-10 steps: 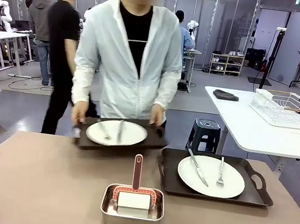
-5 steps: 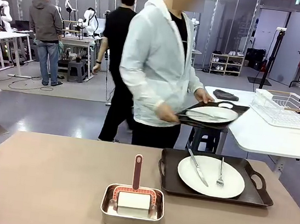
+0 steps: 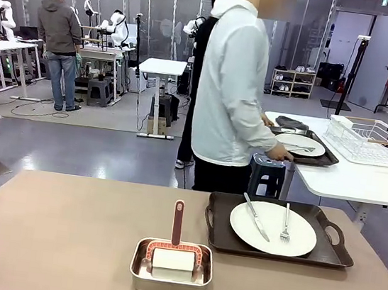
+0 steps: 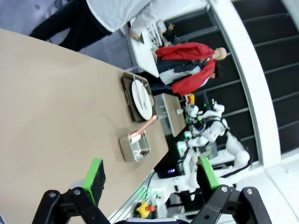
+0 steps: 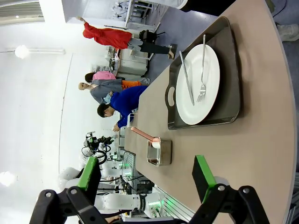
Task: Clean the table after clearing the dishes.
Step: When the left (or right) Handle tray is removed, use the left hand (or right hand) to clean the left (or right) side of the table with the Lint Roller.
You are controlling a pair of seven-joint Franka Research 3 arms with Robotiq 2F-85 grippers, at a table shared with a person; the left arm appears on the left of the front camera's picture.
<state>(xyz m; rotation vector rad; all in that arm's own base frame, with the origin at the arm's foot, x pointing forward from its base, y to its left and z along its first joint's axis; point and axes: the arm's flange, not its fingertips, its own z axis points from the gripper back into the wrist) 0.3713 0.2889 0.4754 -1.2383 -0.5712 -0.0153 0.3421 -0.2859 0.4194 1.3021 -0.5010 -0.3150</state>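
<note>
On the brownish-tan table (image 3: 61, 228) one dark handled tray (image 3: 219, 240) sits at the right, holding a white plate (image 3: 273, 230) with a knife (image 3: 255, 217) and a fork (image 3: 286, 225). A person in a white jacket stands behind the table, turned right, both hands on a second tray (image 3: 318, 160) with a plate (image 3: 299, 144) that rests on the white side table (image 3: 346, 181). My left gripper (image 4: 150, 175) is open above the table, far from the tray (image 4: 127, 88). The right gripper (image 5: 145, 176) is open too, with the plate (image 5: 198, 84) well ahead of it.
A small steel pan (image 3: 136, 270) near the front middle holds a white pad on a red-handled brush (image 3: 177, 221). A white wire rack (image 3: 373, 140) stands on the side table, with a dark stool (image 3: 267, 172) beside it. Other people stand farther back.
The person lifted the left tray off the brown table's far edge, turned right and carried it to the white side table. Neither gripper changed.
</note>
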